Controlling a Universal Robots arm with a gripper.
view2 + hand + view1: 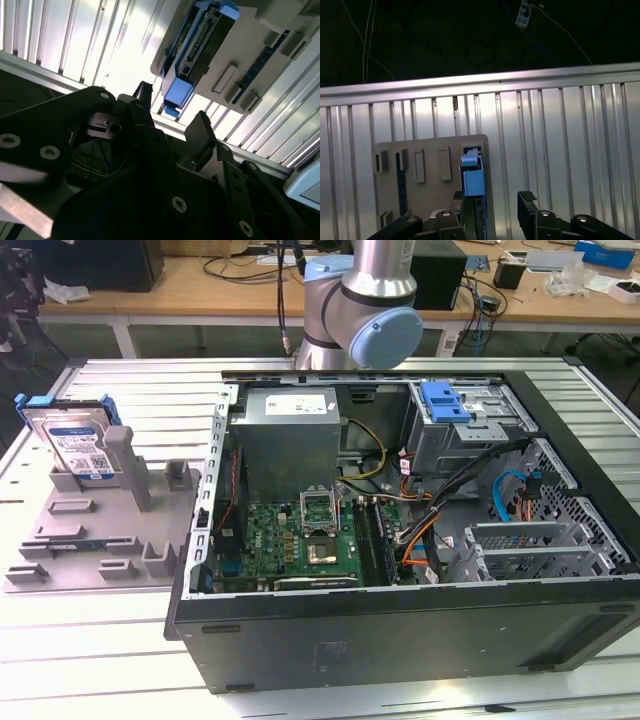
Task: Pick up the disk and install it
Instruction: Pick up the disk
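Ribbed aluminium table [100,660], exterior view: the silver, blue-framed hard disk [80,445] stands in a grey plastic holder [90,540]. Second wrist view: black gripper [171,107] unclenched, disk ahead. First wrist view: disk looks nearer one finger; centring before closing seems wise.

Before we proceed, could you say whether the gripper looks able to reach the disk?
Probably yes: the disk stands exposed in its grey holder, with nothing between it and the open gripper.

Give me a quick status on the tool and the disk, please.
Tool open, empty. Disk standing on edge in grey fixture, not gripped. Nothing between tool and disk.
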